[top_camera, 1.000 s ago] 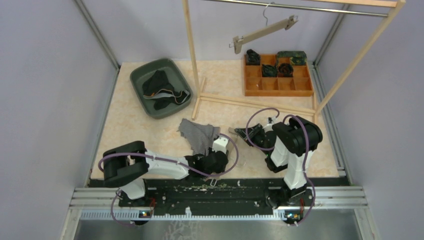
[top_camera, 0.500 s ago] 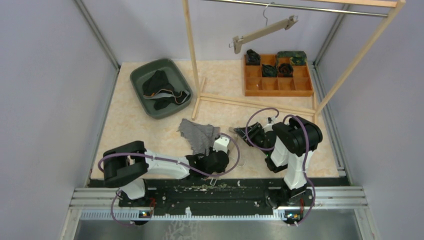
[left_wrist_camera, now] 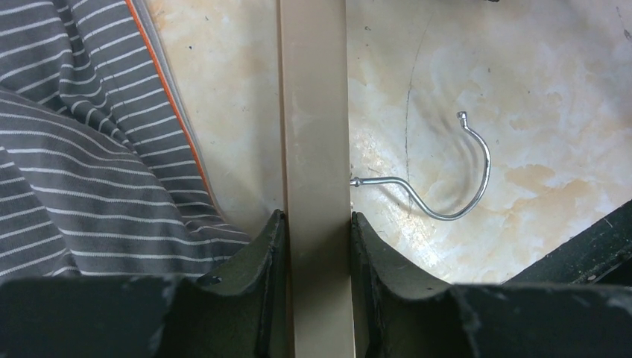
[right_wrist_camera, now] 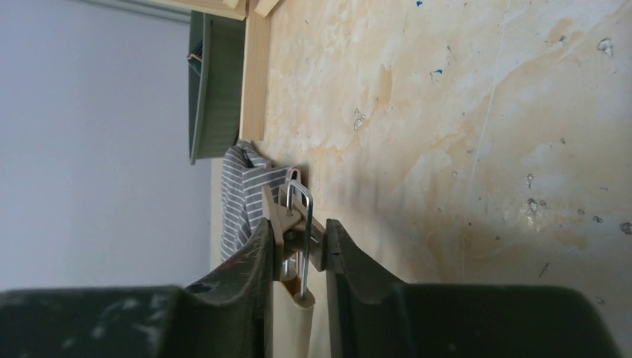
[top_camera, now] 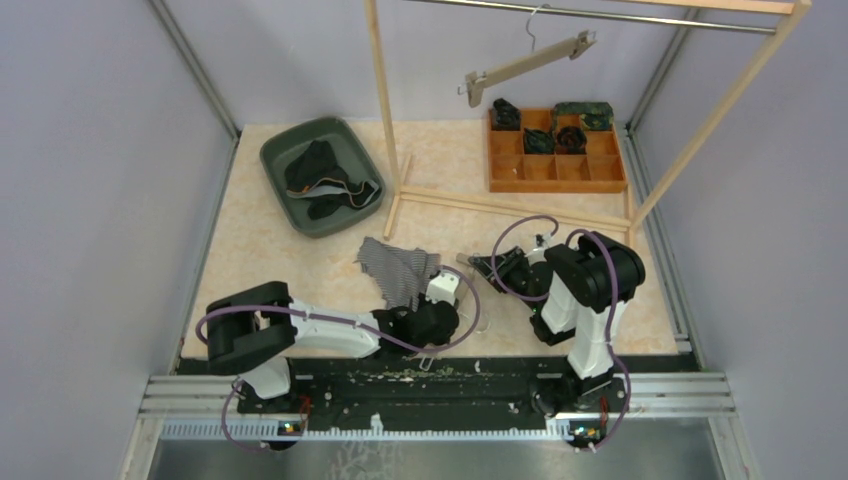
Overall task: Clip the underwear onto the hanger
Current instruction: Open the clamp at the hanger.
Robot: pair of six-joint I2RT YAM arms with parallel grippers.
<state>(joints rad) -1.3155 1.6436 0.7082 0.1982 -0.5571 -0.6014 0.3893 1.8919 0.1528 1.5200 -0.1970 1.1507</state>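
The grey striped underwear [top_camera: 398,268] lies crumpled on the table and also shows at the left of the left wrist view [left_wrist_camera: 82,156]. A beige hanger bar [left_wrist_camera: 313,112] with a metal hook [left_wrist_camera: 454,186] lies on the table beside it. My left gripper [left_wrist_camera: 314,216] is shut on the bar's middle, near the table's front edge [top_camera: 425,318]. My right gripper [right_wrist_camera: 296,224] is shut on the hanger's end clip [right_wrist_camera: 294,212], with the underwear [right_wrist_camera: 242,194] just beyond it. In the top view the right gripper [top_camera: 485,267] sits right of the underwear.
A second hanger [top_camera: 525,65] hangs tilted from the rail of the wooden rack [top_camera: 385,110]. A green tub [top_camera: 275,150] with dark clothes stands at the back left. An orange compartment tray [top_camera: 555,172] stands at the back right. The rack's base bars [top_camera: 500,205] cross the table.
My left gripper has shifted very slightly and the underwear has not moved with it. The right arm has not moved.
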